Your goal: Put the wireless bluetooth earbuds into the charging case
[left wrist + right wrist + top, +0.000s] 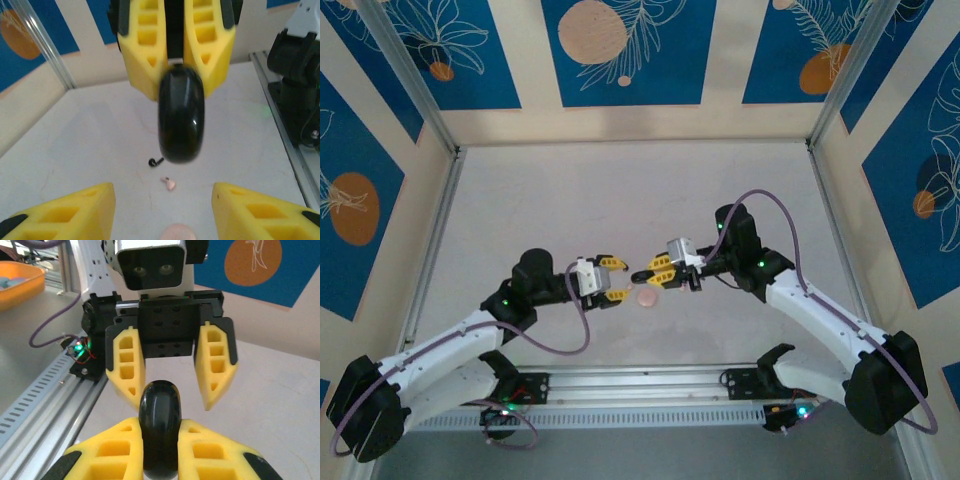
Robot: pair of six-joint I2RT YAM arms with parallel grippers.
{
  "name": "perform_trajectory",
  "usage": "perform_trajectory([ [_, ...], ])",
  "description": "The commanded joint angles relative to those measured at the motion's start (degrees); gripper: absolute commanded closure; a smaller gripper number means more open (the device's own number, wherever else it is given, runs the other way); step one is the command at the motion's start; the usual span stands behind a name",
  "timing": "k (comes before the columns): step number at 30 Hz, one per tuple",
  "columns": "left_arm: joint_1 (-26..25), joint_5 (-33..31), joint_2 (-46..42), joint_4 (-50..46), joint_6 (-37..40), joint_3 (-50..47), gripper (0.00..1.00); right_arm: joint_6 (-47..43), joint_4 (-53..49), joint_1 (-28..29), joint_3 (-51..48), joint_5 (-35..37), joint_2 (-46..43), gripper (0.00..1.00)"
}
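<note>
The buds lie loose on the table (pixel 620 190). From my left wrist I see one black bud (pixel 156 162) on its side and one pale pink bud (pixel 170 184) just beside it at about 5 o'clock, the two apart. Neither sits in a case. The pink bud is too small for me to tell which way its stem points.

The black case (pixel 181 115) is off the table and turned edge-on. My right claw (pixel 181 86) is clamped on its flat faces, one yellow finger on each side, with the round bulk of the case sticking out past the fingertips. From my right wrist, the same case (pixel 160 432) stands upright between my own two fingers (pixel 117 452) and my right claw (pixel 160 424) is closed snug on it. I cannot tell whether its lid is open.

My left claw (pixel 161 192) has nothing in it – its jaws stand well apart, and the gap faces the black case from close by, pads off it. Seen from the right wrist, my left claw (pixel 172 401) has its spread fingers either side of the case's top edge.

From above, the left claw (pixel 620 279) and right claw (pixel 644 274) meet tip to tip at mid-table, the black case (pixel 641 273) between them. A round pink case (pixel 647 297) lies on the table at 6 o'clock from them – near, not touching.
</note>
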Motion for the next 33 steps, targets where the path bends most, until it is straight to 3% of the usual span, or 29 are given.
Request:
perform_trajectory([
  [1, -0.5, 3.43, -0.51, 5.9, -2.6, -0.59, 0.47, 4.44, 5.92, -0.18, -1.12, -5.05, -0.46, 0.85],
  [12, -0.54, 6.95, 1.59, 9.34, -5.07, 0.44, 0.55, 6.99, 9.45, 1.11, -0.53, -5.06, 2.65, 0.85],
  [19, -0.54, 7.05, 1.54, 6.58, -4.04, 1.46, 0.76, 7.72, 10.55, 1.46, -0.36, -5.16, 3.7, 0.85],
  [23, -0.57, 6.91, 1.24, 5.73, -3.65, 1.7, 0.81, 7.23, 9.0, 1.49, 0.24, -4.48, 3.86, 0.85],
  [28, -0.54, 1.91, 0.01, -6.43, 2.13, 4.7, 0.82, 1.61, -3.65, 2.46, 3.47, 4.75, 1.67, 0.62],
  [33, -0.85, -4.64, 0.55, -22.07, 9.14, 10.3, 0.82, -3.09, -11.06, 5.44, 5.94, 15.92, -0.36, 0.55],
])
